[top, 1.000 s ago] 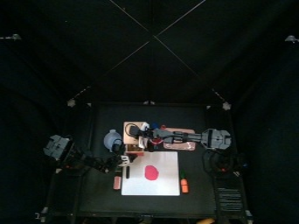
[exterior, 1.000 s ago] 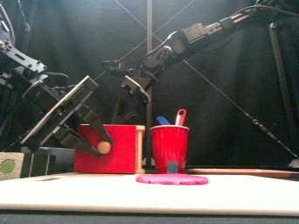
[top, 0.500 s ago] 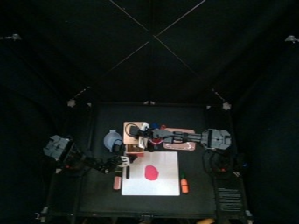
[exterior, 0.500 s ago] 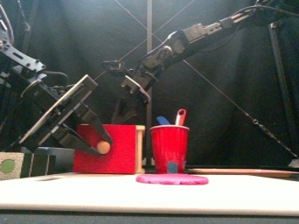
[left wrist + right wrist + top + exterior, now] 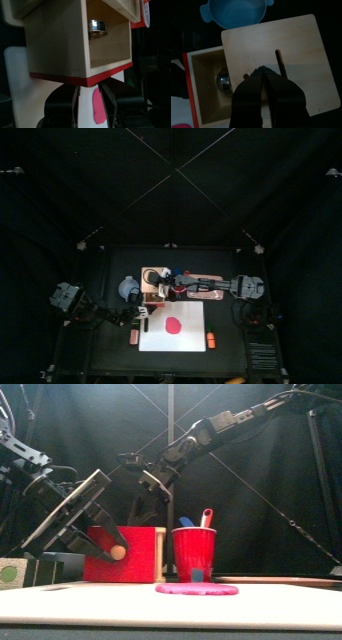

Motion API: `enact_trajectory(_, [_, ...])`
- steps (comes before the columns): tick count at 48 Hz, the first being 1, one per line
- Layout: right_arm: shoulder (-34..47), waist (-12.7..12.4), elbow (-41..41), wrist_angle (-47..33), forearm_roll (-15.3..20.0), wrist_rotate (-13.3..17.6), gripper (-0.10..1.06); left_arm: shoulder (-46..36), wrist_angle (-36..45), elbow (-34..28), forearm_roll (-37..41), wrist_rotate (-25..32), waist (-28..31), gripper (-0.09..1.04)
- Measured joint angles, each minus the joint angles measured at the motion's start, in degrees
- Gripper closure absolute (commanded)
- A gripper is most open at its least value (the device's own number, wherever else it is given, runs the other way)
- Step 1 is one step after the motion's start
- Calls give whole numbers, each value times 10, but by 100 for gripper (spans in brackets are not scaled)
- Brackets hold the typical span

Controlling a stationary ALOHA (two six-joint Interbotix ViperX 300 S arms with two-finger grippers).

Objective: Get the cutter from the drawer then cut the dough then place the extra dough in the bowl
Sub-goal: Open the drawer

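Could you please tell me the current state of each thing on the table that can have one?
Drawer: pulled open.
Cutter: lying inside the drawer, not picked up.
Dough: whole flat disc on the white board, uncut.
Bowl: upright, empty.
Red cup: upright, knives standing in it.
Right gripper: jaws shut, above the box top.
Left gripper: at the drawer's red front.

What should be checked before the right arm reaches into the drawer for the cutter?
1. Drawer open: ok, the drawer stands pulled out of the wooden box.
2. Cutter reachable: ok, the cutter lies in it partly uncovered.
3. Right fingers open: not ok, closed over the box top.
4. Left fingers clear of the cutter: ok, spread at the red drawer front.
5. Dough ready: ok, flat on the white board.
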Motion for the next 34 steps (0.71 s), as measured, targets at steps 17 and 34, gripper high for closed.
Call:
enact_trajectory(17, [0, 1, 0, 0, 0, 0, 92, 0, -1, 3, 10, 2, 0, 25])
enact_trajectory(34, [1, 0, 0, 0, 0, 0, 92, 0, 1, 3, 22, 4, -3, 16])
